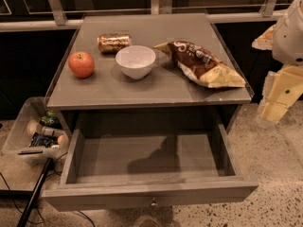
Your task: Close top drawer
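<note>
Top drawer: one wide, shallow grey-brown wooden drawer point(151, 193), pulled far out from under the desk top towards the camera; its bare floor carries a shadow.
Knob: one small metal knob point(153, 203) at the centre of the drawer's plain front.
Desk: one grey-brown wooden cabinet point(94, 96) with a flat top carrying four things.
Apple: one round red apple point(81, 64) at the left of the top.
Can: one copper-coloured metal can point(113, 42), lying on its side behind the apple and bowl.
Bowl: one white round bowl point(136, 61), upright, near the middle.
Bag: one brown and yellow crinkled snack bag point(203, 65), lying flat at the right.
Bin: one clear plastic tub point(19, 131) on the floor left of the desk, holding several small packets.
Pincer: one pale yellow pincer point(274, 109) on the white arm at the right edge, beside the desk's right side and apart from the drawer; it is open and holds nothing.
</note>
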`<state>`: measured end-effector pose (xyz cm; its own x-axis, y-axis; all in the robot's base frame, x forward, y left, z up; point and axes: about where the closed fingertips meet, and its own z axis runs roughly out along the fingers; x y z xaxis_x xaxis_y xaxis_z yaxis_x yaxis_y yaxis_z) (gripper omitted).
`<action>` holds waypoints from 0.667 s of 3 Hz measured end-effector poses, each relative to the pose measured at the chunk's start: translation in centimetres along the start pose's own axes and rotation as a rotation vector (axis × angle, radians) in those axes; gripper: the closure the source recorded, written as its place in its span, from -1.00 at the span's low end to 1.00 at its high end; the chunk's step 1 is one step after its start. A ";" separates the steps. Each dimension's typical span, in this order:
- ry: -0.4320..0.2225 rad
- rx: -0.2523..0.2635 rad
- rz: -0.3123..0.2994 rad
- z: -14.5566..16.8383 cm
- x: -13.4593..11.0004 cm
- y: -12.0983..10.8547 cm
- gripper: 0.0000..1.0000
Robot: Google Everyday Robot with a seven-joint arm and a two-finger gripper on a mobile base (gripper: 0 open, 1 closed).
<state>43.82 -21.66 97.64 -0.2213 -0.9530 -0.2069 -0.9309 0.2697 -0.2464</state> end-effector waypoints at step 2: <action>-0.026 0.005 0.002 -0.2 0.2 0.2 -1.00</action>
<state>43.50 -21.78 97.78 -0.2153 -0.9487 -0.2316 -0.9291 0.2720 -0.2505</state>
